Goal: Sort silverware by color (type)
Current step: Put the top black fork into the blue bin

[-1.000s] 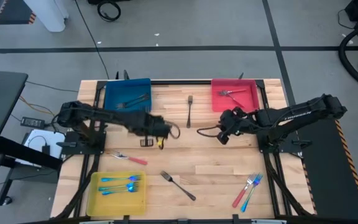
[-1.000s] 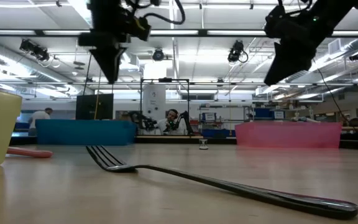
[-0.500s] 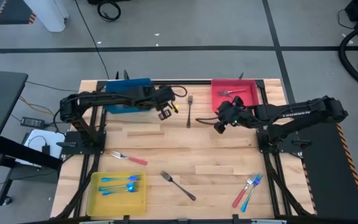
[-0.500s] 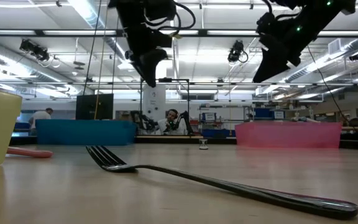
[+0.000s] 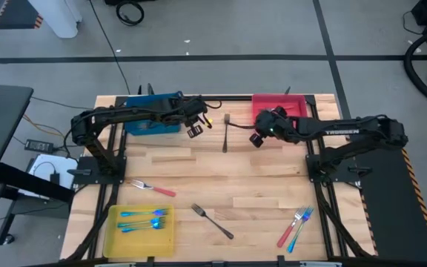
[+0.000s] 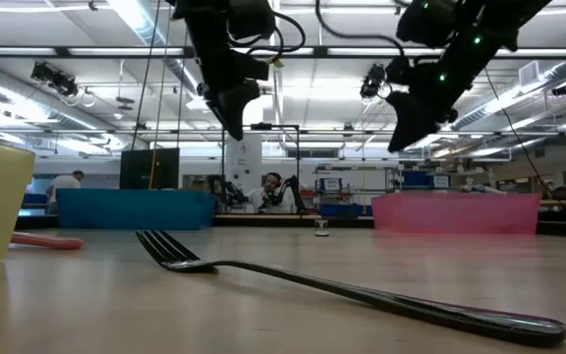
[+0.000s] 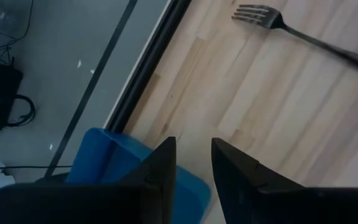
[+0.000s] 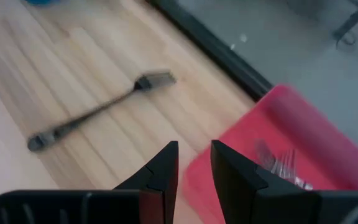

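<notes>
A dark grey fork (image 5: 226, 132) lies flat on the table's far middle, between my two grippers; it also shows in the wrist views (image 7: 303, 37) (image 8: 98, 109). My left gripper (image 5: 195, 127) (image 7: 193, 149) hovers by the blue tray's (image 5: 153, 113) right edge, partly open and empty. My right gripper (image 5: 258, 137) (image 8: 194, 152) hovers at the red tray's (image 5: 280, 115) left edge, partly open and empty. Blue forks lie in the yellow tray (image 5: 139, 226). A red-handled fork (image 5: 153, 188), another dark fork (image 5: 212, 221) and a red and blue pair (image 5: 295, 226) lie loose on the table.
Forks lie in the red tray (image 8: 278, 165). The near dark fork fills the low view's foreground (image 6: 342, 285). Black frame rails run along the table's far edge. Bare wood stretches across the table's middle between the loose pieces.
My left gripper has travelled from the table's middle toward the far edge and a little right, ending beside the blue tray. My right gripper has moved toward the far edge and slightly left, closer to the dark fork. No silverware has moved.
</notes>
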Tool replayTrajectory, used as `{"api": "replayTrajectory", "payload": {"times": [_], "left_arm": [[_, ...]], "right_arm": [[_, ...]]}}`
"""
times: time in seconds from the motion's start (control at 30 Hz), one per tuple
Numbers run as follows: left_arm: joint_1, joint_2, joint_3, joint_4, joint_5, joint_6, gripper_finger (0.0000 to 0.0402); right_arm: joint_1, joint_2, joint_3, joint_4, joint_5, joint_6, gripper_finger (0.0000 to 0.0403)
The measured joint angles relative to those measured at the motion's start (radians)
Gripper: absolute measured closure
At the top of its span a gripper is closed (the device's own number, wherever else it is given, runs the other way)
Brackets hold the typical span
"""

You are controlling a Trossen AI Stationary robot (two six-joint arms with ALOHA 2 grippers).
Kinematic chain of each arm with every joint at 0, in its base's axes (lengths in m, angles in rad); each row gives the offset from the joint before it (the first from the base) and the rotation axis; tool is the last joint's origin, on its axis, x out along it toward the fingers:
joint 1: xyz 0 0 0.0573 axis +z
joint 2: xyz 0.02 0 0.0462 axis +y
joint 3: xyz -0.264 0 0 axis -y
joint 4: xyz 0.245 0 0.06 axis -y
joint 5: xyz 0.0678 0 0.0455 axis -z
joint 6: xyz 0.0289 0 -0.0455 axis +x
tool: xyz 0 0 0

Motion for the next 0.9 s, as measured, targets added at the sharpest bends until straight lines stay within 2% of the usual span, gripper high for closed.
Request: {"api": "replayTrajectory", "payload": {"times": [0.2, 0.37, 0.43, 0.57, 0.77, 0.9], "left_arm": [[0.0, 0.0, 0.0, -0.111, 0.0, 0.0, 0.0299], [0.001, 0.0, 0.0, -0.182, 0.004, -0.014, 0.0299], [0.001, 0.0, -0.001, -0.212, 0.039, -0.037, 0.0299], [-0.001, -0.012, -0.073, -0.241, 0.113, -0.089, 0.0299], [0.0, -0.037, -0.213, -0.213, 0.118, -0.173, 0.0299], [-0.006, -0.042, -0.23, -0.241, 0.118, -0.226, 0.0299]], "right_arm": [[-0.053, 0.077, -0.001, -0.001, -0.134, -0.007, 0.03], [-0.06, 0.083, -0.001, 0.002, -0.258, 0.026, 0.03], [-0.057, 0.083, -0.001, 0.023, -0.292, 0.066, 0.03], [-0.057, 0.098, -0.001, 0.089, -0.318, 0.099, 0.03], [-0.056, 0.126, 0.0, 0.159, -0.32, 0.023, 0.03], [-0.06, 0.144, -0.001, 0.21, -0.32, -0.05, 0.03]]}}
